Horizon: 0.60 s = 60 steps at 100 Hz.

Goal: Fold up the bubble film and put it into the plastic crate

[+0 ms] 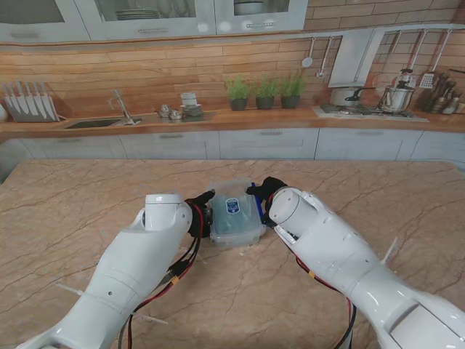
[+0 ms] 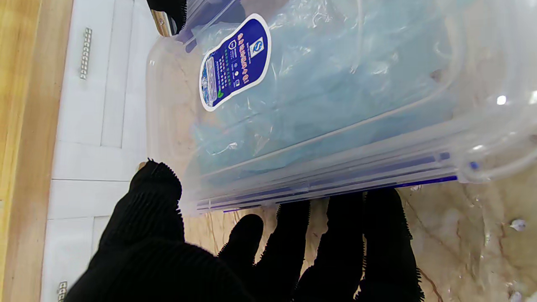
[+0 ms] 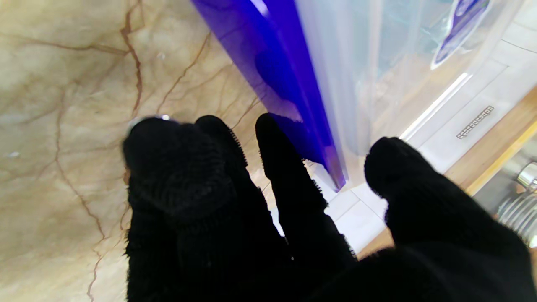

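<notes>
The crate (image 1: pixel 235 215) sat between both hands, film (image 2: pixel 319 96) inside it. Right hand gripped its side, left hand still part open at the other.

White glossy arms (image 1: pixel 138 269), black knit-gloved robot hand (image 2: pixel 235 256), red and black cables (image 1: pixel 178 275)

Clear plastic crate (image 1: pixel 234 217) with dark-blue, white-edged label (image 2: pixel 235 63) and blue rim strip (image 3: pixel 289 79), holding pale-blue translucent bubble film (image 2: pixel 335 84); black knit-gloved left hand (image 2: pixel 251 256) and right hand (image 3: pixel 293 226); beige, brown-veined marble counter (image 1: pixel 87 211).
</notes>
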{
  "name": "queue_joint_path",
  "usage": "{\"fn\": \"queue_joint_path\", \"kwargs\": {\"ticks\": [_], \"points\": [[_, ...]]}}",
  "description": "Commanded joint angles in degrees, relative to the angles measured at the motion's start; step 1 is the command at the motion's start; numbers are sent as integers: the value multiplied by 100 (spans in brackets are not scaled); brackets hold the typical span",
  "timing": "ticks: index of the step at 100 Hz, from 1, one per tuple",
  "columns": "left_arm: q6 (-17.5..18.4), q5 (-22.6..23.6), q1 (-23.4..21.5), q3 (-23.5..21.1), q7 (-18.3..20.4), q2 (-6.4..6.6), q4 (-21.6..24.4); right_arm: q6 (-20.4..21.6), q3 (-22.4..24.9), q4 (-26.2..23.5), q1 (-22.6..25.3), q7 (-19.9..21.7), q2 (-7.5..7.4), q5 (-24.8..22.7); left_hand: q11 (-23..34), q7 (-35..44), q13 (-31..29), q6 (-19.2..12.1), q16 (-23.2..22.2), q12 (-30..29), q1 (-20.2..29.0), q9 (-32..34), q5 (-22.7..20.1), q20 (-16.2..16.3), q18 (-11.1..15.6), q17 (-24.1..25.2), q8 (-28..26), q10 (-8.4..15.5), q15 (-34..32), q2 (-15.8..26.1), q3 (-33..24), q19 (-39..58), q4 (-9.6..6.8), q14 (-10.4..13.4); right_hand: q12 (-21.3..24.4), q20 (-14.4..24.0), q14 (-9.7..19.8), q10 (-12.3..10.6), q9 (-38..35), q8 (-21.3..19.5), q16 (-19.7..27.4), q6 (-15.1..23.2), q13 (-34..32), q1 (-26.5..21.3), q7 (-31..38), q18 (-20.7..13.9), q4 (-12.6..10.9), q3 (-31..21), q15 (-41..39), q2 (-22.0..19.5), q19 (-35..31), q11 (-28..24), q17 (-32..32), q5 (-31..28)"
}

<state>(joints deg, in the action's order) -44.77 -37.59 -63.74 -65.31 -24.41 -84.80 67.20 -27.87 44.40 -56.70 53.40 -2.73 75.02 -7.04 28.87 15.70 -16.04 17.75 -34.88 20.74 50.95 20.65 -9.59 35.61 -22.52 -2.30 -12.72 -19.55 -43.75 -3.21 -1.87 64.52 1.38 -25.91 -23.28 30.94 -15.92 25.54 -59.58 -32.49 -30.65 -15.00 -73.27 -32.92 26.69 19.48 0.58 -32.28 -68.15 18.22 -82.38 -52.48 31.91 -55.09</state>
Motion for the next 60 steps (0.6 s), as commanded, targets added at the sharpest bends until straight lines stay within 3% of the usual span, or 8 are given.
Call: {"fn": "queue_joint_path", "kwargs": {"ticks": [1,6,11,16,24,30,41,60], "points": [[-83,147,-56,-6,205,-31,6,14,-25,-33,-6,46,70,21,-482,37,-81,38,-493,-217,129,-253,48,263,500,-260,133,-188,-453,-237,-97,645,-190,202,35,-63,-192,85,42,-64,69,512,-13,179,101,134,-267,105,27,-175,7,36,-105,-100],[-119,253,-61,-12,239,-20,25,5,-27,-31,-9,55,70,27,-391,19,-70,53,-722,-167,167,-211,40,381,551,-211,142,-174,-599,-293,-136,691,-200,229,35,-61,-196,83,49,-64,66,511,-5,173,99,137,-270,110,27,-174,10,39,-109,-99],[-176,353,-62,-20,230,-25,38,-3,-30,-31,-11,63,69,28,-86,83,-197,60,-1169,99,146,39,37,793,597,-297,122,-93,-793,-373,-249,749,-186,310,34,-60,-201,82,53,-65,62,512,13,175,95,134,-272,119,29,-185,16,39,-122,-94],[-197,434,-68,-20,260,-13,55,-11,-30,-33,-10,65,68,25,78,68,-160,53,-1218,241,172,90,42,875,638,-232,133,-30,-790,-431,-287,746,-187,342,34,-59,-206,89,62,-65,57,513,19,165,92,130,-276,126,27,-183,23,42,-133,-93],[-266,557,-71,-28,311,-1,70,-30,-27,-43,-6,70,64,22,595,-57,-245,156,-1348,864,160,271,40,1046,613,-285,202,-1,-911,-561,-435,773,-187,361,32,-57,-215,84,65,-66,52,517,31,164,85,132,-279,138,27,-194,34,41,-152,-86],[-335,629,-68,-44,328,-5,73,-46,-24,-52,-2,79,60,24,1147,117,-485,298,-1559,1686,109,586,11,1174,443,-440,109,-45,-1172,-754,-729,812,-161,321,33,-55,-220,86,77,-66,47,516,47,162,80,133,-280,149,29,-202,44,45,-173,-78],[-408,750,-64,-38,498,38,76,-76,-15,-82,12,87,52,20,1696,79,-486,351,-1602,2707,9,674,24,1061,400,-421,130,90,-1187,-926,-1011,746,-114,364,32,-52,-234,92,85,-67,37,511,71,157,73,132,-284,167,27,-215,64,46,-207,-70],[-462,841,-62,-47,521,38,60,-142,3,-144,43,100,35,7,2020,-148,-377,313,-1509,3258,-112,678,10,808,400,-311,248,262,-1052,-1204,-1427,655,-88,408,29,-42,-245,93,99,-71,20,510,102,143,65,131,-292,198,24,-229,85,46,-237,-64]]}}
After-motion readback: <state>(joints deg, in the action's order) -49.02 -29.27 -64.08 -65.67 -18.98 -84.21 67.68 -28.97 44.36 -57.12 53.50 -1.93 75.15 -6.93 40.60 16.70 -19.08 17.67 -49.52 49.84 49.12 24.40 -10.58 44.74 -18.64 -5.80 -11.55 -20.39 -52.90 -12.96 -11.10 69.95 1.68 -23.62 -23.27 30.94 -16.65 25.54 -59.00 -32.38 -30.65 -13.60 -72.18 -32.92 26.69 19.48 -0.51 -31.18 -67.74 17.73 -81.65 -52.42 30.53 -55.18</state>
